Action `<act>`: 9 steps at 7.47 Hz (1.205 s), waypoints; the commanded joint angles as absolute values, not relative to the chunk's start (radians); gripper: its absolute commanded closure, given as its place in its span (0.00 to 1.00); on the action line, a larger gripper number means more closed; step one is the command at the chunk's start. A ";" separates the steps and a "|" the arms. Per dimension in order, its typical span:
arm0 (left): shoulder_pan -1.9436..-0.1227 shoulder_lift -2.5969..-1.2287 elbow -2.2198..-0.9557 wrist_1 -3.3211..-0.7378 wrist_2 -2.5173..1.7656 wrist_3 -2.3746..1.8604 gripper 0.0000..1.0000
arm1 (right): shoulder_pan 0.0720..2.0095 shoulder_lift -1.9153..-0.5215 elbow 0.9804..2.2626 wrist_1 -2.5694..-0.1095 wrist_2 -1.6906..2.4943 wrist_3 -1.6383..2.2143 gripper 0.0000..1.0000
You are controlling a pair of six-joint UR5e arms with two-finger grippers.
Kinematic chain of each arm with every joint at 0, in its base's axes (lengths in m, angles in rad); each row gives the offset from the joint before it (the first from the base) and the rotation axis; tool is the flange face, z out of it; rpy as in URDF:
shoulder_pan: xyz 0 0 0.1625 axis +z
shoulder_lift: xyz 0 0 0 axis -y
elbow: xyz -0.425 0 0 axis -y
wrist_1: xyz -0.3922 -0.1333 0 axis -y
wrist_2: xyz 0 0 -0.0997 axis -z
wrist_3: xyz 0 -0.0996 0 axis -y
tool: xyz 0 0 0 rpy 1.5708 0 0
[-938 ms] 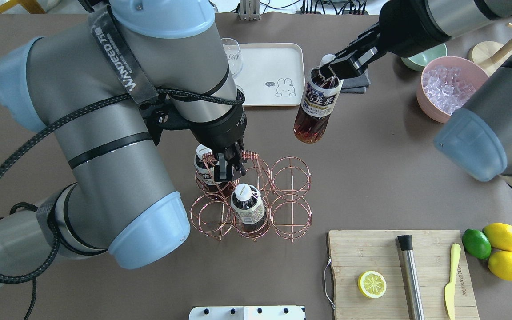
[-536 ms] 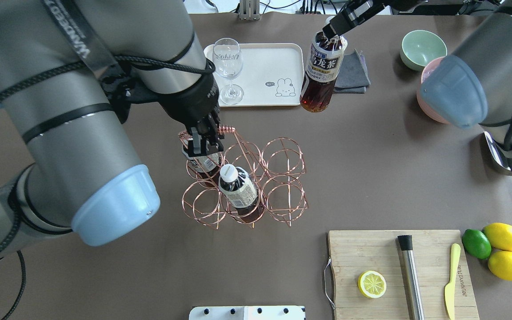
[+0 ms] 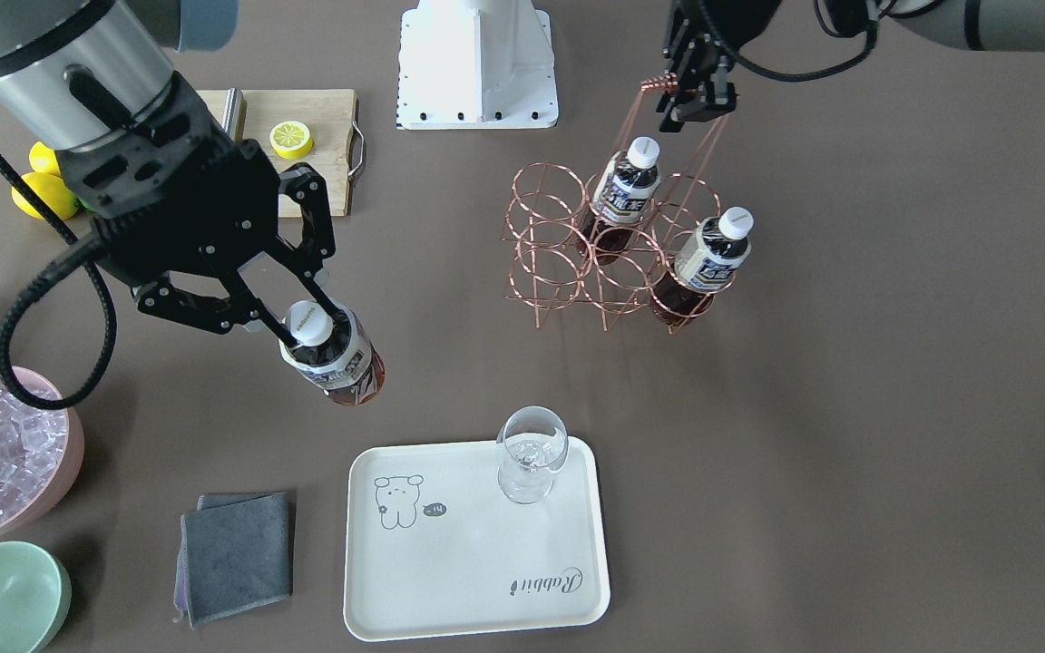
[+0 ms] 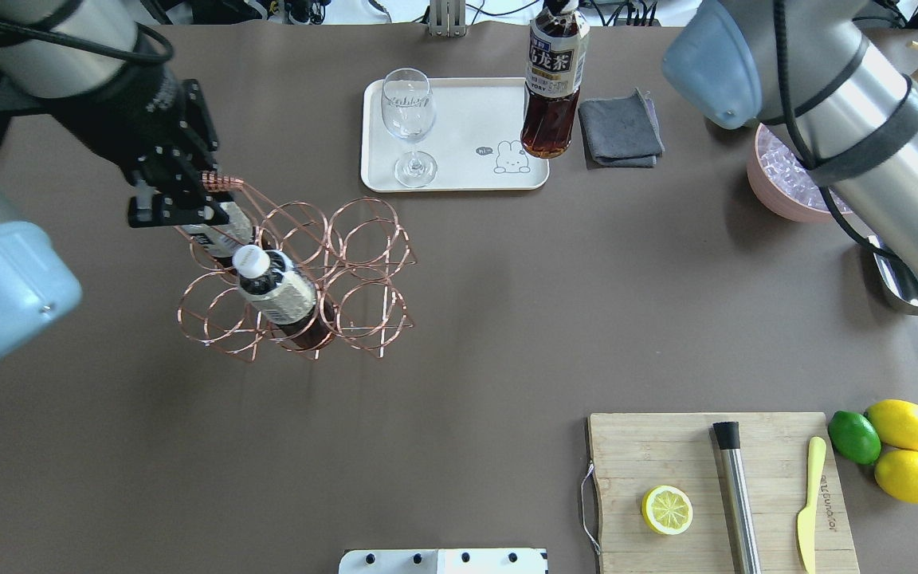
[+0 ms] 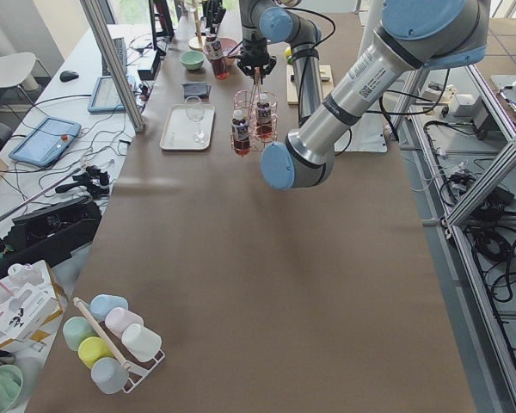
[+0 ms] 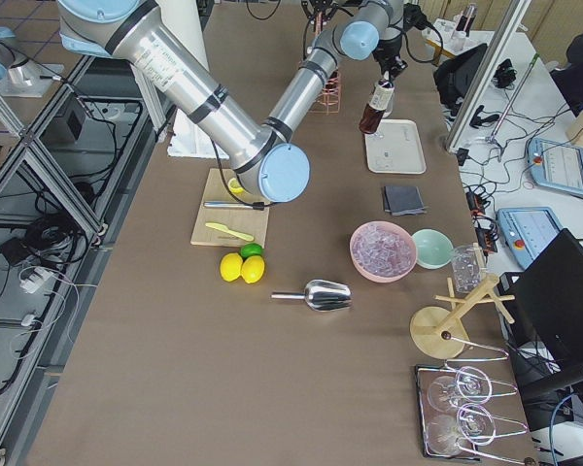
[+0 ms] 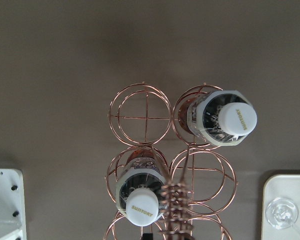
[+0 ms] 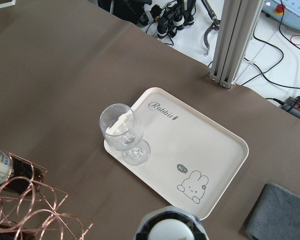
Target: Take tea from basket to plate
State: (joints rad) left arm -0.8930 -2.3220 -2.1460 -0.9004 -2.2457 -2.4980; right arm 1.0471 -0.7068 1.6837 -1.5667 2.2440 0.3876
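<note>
My right gripper (image 3: pixel 309 319) is shut on the white cap of a tea bottle (image 3: pixel 338 365) and holds it in the air beside the plate's (image 3: pixel 450 580) corner. In the overhead view this bottle (image 4: pixel 553 88) overlaps the plate's (image 4: pixel 459 163) right edge, and the gripper is out of that view. My left gripper (image 3: pixel 693 98) is shut on the coiled handle (image 4: pixel 221 183) of the copper wire basket (image 3: pixel 568 263), which seems lifted and tilted. Two tea bottles (image 3: pixel 627 186) (image 3: pixel 713 254) stand in its cells, and they also show in the left wrist view (image 7: pixel 237 117) (image 7: pixel 142 210).
A wine glass (image 4: pixel 407 119) stands on the plate's left part. A grey cloth (image 4: pixel 621 127) lies right of the plate. A pink bowl of ice (image 3: pixel 64 472) and a green bowl (image 3: pixel 1 599) are further right. A cutting board (image 4: pixel 626 454), lemons and a lime (image 4: pixel 853 437) lie near right.
My left gripper has carried the basket by its handle to the left and away from me. My right gripper has moved the held bottle away from me, to the plate's right edge.
</note>
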 commanded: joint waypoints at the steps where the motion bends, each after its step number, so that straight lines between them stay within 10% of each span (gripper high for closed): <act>1: -1.084 -2.140 -2.203 -0.807 -2.322 -2.189 1.00 | 1.048 -0.570 1.455 -1.562 2.240 0.417 1.00; 9: -1.393 -1.882 -2.087 -0.686 -2.178 -1.539 1.00 | 0.948 -0.509 1.171 -1.183 2.046 0.454 1.00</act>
